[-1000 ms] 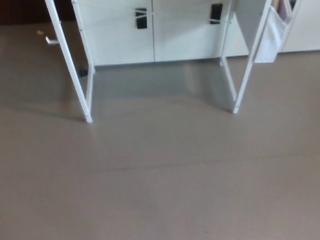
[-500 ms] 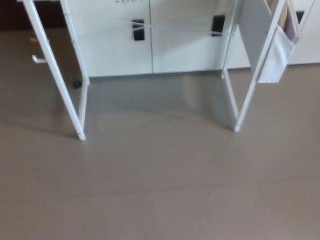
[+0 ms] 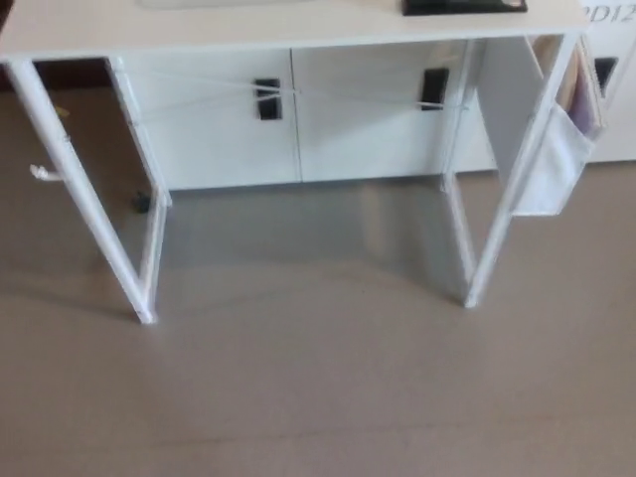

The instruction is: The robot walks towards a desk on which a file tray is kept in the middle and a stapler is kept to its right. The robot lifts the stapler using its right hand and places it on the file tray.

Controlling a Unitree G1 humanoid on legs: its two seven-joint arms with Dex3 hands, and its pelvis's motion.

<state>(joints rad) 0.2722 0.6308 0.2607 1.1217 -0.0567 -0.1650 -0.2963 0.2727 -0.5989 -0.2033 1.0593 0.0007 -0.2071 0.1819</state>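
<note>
1. Neither the left hand nor the right hand shows in the head view, so whether their fingers are apart or together cannot be told, and nothing can be placed against them
2. A white desk (image 3: 298, 25) fills the top of the picture, with only the front strip of its top in view
3. A dark flat thing (image 3: 464, 5) lies on the desk top toward the robot's right, cut off by the picture's upper edge; whether it is the stapler or the file tray cannot be told
4. Slanted white legs (image 3: 84, 199) stand on the grey-brown floor (image 3: 318, 397)
5. A white cloth pocket (image 3: 552, 164) hangs at the desk's right end
6. Behind the desk stands a white cabinet (image 3: 298, 129) with two black handles (image 3: 266, 97)
</note>
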